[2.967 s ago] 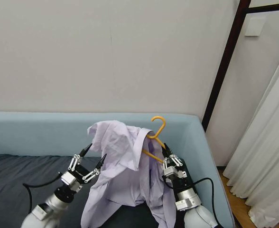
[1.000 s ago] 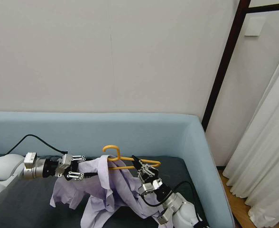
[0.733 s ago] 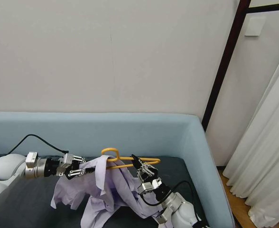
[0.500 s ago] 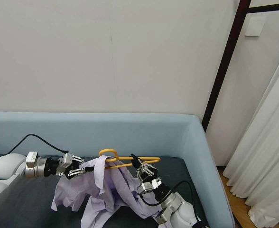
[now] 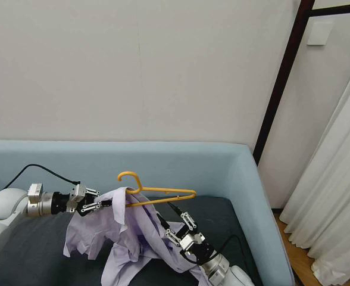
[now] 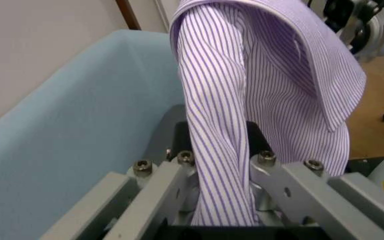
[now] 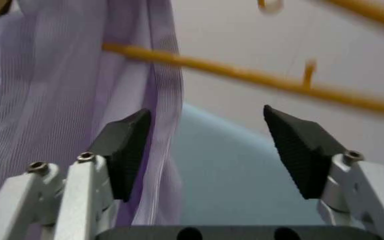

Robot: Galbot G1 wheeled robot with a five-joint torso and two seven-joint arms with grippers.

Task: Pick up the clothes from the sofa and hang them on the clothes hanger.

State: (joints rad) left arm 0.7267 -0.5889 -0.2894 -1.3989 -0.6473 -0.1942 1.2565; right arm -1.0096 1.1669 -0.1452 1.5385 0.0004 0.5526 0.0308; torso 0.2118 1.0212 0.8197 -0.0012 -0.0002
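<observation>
Nearest, the right end effector points up from low over the sofa, fingers spread wide just under the yellow hanger, gripping nothing; beside it the striped purple shirt droops from the hanger's hook end onto the seat; it looks limp, light and prone to slide, so is best pinched at collar or shoulder. Farther back, the left end effector reaches in level, pinching a shirt fold.

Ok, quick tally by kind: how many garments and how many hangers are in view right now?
Purple striped shirt: 1
Yellow hanger: 1
Total: 2
</observation>
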